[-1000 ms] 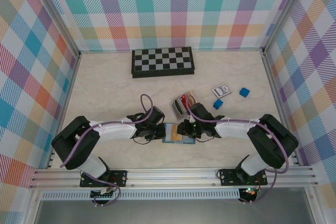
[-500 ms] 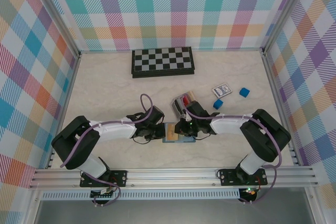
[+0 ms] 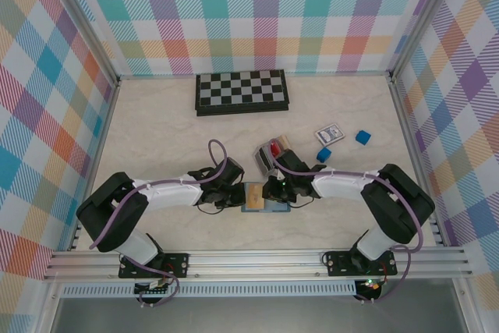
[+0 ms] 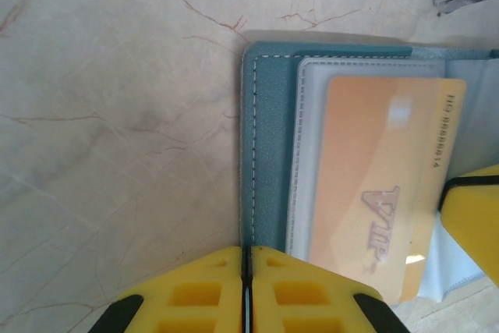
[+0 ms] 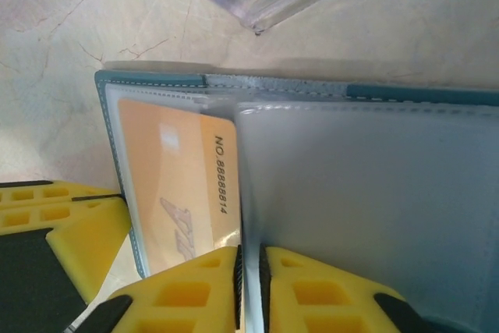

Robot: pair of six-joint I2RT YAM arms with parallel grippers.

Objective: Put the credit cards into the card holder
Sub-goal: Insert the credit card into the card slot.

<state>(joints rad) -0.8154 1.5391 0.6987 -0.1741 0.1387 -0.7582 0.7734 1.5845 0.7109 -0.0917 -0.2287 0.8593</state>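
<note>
Now | card holder [image 4: 269, 146] open between arms | credit card [image 4: 374, 169] part-pocketed, long axis along spine | left gripper [image 4: 247, 271] closed at outer edge | right gripper [image 5: 249, 271] part open at card's inner edge, nearer

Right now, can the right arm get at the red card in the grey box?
Probably yes: the grey box holding the red card lies just beyond the right gripper, nothing between, once it releases the card holder.
</note>
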